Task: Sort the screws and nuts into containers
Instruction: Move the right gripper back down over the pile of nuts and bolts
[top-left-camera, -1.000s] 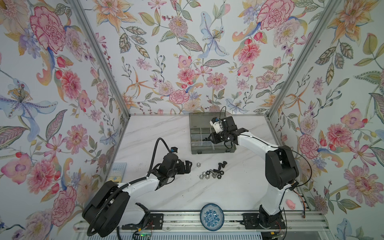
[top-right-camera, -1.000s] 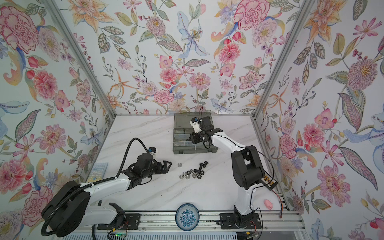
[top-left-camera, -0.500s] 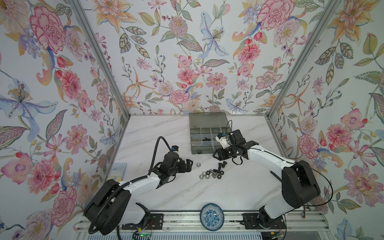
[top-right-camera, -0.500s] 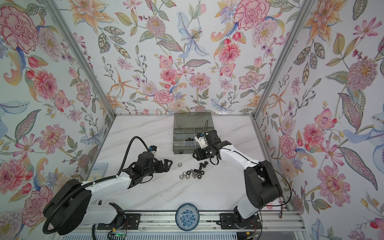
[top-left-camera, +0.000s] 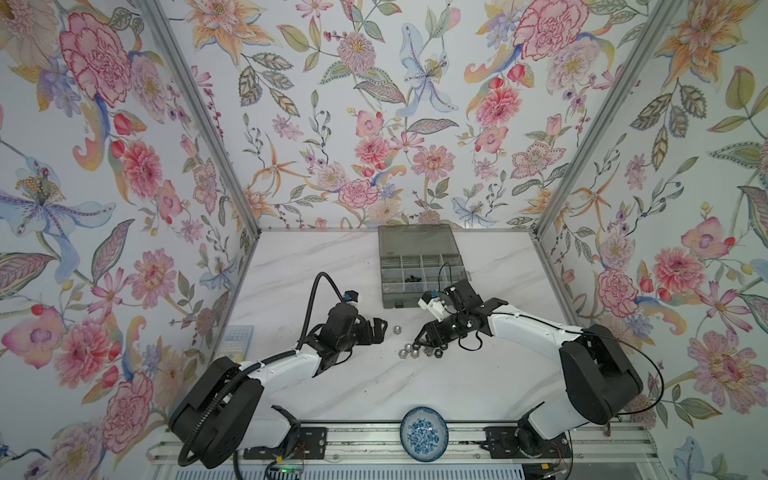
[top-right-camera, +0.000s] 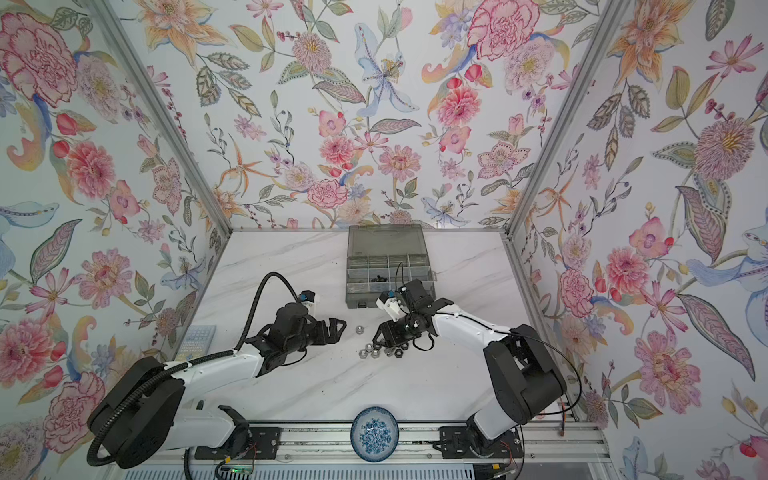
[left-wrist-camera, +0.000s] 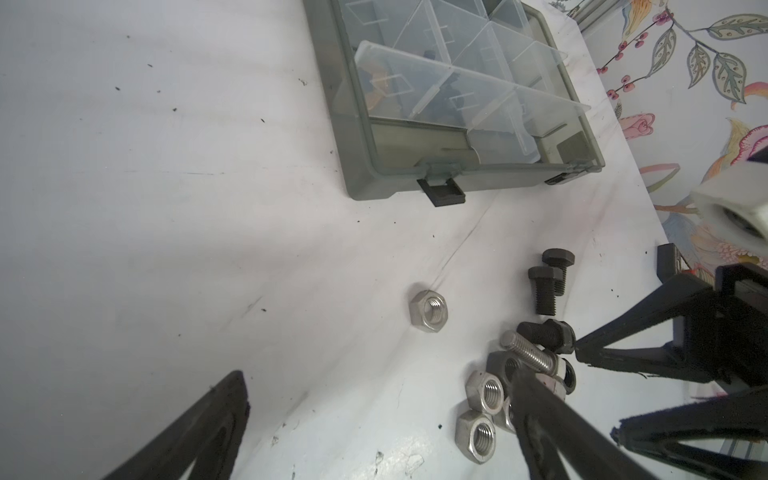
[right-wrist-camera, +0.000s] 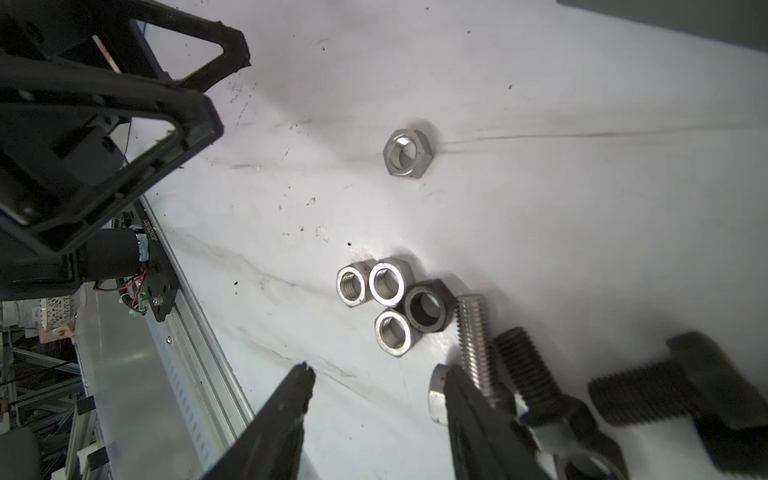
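From where I stand there are five nuts I can be sure of. Four are silver hex nuts (right-wrist-camera: 387, 282): three bunched together and a lone nut (right-wrist-camera: 409, 153) to their left. One black nut (right-wrist-camera: 428, 309) touches the bunch. A silvery ring half hidden under the screws may be a sixth, but I cannot tell.

There are four screws: three black screws (left-wrist-camera: 542, 291) and one silver screw (right-wrist-camera: 473, 332).

At the far side sits one organiser box (top-left-camera: 419, 239). I cannot count its compartments, or the dark bits inside, with any certainty.

There is one blue-and-white dish (top-left-camera: 424, 433) at the near edge. Two arms (top-left-camera: 286, 368) reach in, one from each side.
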